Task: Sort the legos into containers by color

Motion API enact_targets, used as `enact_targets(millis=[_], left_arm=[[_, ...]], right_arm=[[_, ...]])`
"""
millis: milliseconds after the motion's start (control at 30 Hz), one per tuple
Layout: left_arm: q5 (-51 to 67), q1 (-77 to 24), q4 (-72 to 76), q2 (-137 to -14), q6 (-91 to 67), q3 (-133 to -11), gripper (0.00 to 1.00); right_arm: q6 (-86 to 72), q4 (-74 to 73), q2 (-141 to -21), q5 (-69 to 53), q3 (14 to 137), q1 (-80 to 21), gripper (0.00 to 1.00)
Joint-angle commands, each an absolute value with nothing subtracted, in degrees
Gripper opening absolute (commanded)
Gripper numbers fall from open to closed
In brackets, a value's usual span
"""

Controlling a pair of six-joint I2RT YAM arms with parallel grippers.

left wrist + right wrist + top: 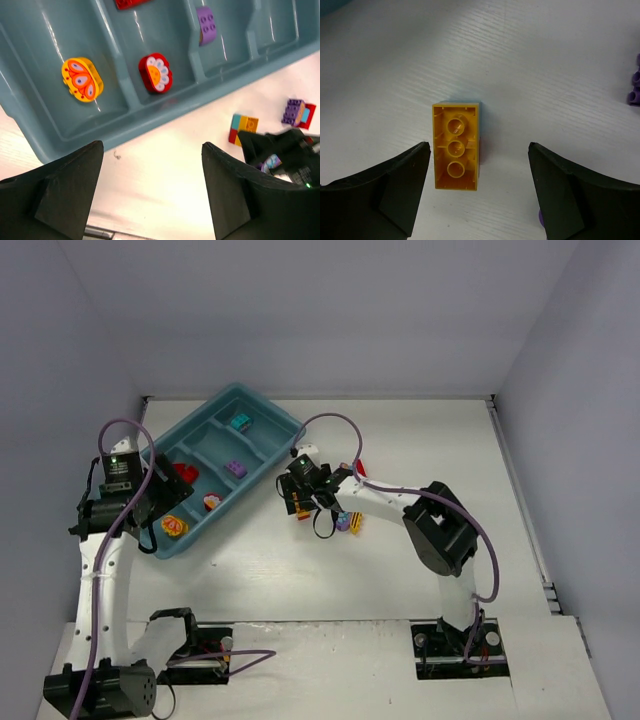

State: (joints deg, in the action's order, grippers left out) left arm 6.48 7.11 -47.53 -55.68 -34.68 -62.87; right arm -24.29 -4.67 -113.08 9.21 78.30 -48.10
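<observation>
tray (35, 55) lies slantwise on the white table (420, 440), left of centre in the overhead view, and each of its four compartments holds bricks of a single colour. the end compartment nearest the left arm holds an orange-yellow butterfly brick (82, 80). the next holds a red flower brick (155, 73) and a second red brick (131, 3), cut off by the top edge of the left wrist view. the third holds a purple brick (206, 25) lying close against a divider. the far end compartment holds a teal brick (240, 422).

the left gripper (152, 147) hangs at the tray's near end, close to the butterfly brick's compartment. its jaws stand wide apart with nothing between them.

the right gripper (477, 149) points down at the table to the right of the tray, jaws apart. between them lies a yellow brick (456, 145), hollow underside up with three tubes showing. it sits nearer one finger (395, 190) than the other and touches neither. a sliver of teal shows at its far edge and a trace of red along one side; how these join i cannot tell.

more legos lie loose on the table near that gripper. a purple piece (295, 112) sits on red, and the same purple piece (634, 87) shows at the right edge of the right wrist view.
</observation>
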Motion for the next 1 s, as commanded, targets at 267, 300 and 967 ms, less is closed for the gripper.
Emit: enact_targets(millis=[267,300,967], left_arm=[[8.0,4.75,-50.63,-53.09,-32.52,-62.49,0.72],[8.0,4.66,-50.63,-53.09,-32.43,-62.49,0.73],[10.1,4.04,-49.04,-53.7,-32.08,-61.26,0.73]], right_arm=[[-26.19,-6.5,-115.66,13.45,83.76,-49.13,0.49],[-26.28,-6.5,-115.32,13.71,83.67,-49.22,0.47],[-24.61,-6.94,-112.86,14.33,83.58,-49.39,0.03]])
